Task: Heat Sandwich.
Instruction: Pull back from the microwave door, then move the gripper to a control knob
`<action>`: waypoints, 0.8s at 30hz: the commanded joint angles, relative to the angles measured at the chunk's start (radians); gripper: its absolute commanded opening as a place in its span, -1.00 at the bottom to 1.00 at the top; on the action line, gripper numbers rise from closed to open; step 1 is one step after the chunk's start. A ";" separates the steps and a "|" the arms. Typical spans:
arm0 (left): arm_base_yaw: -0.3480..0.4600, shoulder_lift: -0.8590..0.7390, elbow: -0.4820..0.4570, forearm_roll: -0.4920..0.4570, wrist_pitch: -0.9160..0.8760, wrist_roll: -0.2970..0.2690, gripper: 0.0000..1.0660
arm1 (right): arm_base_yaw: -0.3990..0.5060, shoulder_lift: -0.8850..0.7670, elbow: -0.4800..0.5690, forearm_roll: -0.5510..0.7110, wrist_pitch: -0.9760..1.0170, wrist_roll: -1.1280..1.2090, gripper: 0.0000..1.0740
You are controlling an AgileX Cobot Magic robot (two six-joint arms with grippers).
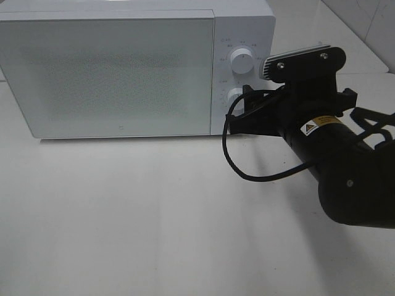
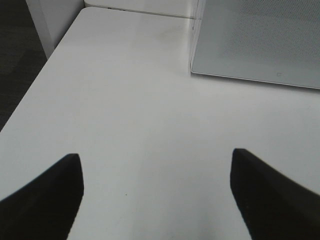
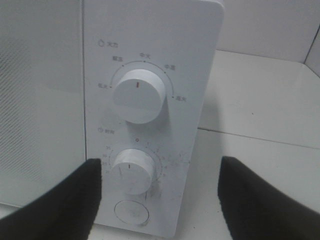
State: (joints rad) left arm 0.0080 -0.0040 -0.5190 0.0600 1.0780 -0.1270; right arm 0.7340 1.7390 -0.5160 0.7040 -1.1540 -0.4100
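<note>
So the sandwich isn't visible in any of my views, and I honestly can't tell where it is. The closest thing to it is the white microwave (image 1: 123,68). Its door sits flush and shut, and the frosted front hides whatever's inside.

My right hand (image 3: 160,167) is up at the control panel, fingers spread wide with nothing between them. They sit on either side of the lower knob (image 3: 131,170), but I can't tell if either one touches it. The upper knob (image 3: 138,95) is just above, with its red mark pointing straight up, and a round button (image 3: 131,212) sits below the lower knob. A black cable (image 1: 247,172) loops down from that arm over the desk (image 1: 154,216).

My left hand (image 2: 156,160) is spread too, holding nothing. It hangs over bare desk, well short of the microwave's front.
</note>
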 commanded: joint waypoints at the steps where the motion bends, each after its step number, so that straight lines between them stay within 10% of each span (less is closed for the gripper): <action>1: 0.001 -0.024 0.002 -0.007 -0.006 0.000 0.43 | 0.005 0.039 -0.018 -0.003 -0.069 0.111 0.23; 24: 0.001 -0.024 0.002 -0.007 -0.006 0.000 0.43 | -0.001 0.241 -0.154 -0.016 -0.101 0.125 0.23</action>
State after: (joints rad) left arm 0.0080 -0.0040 -0.5190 0.0600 1.0780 -0.1270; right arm 0.7340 1.9780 -0.6570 0.6920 -1.2110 -0.2910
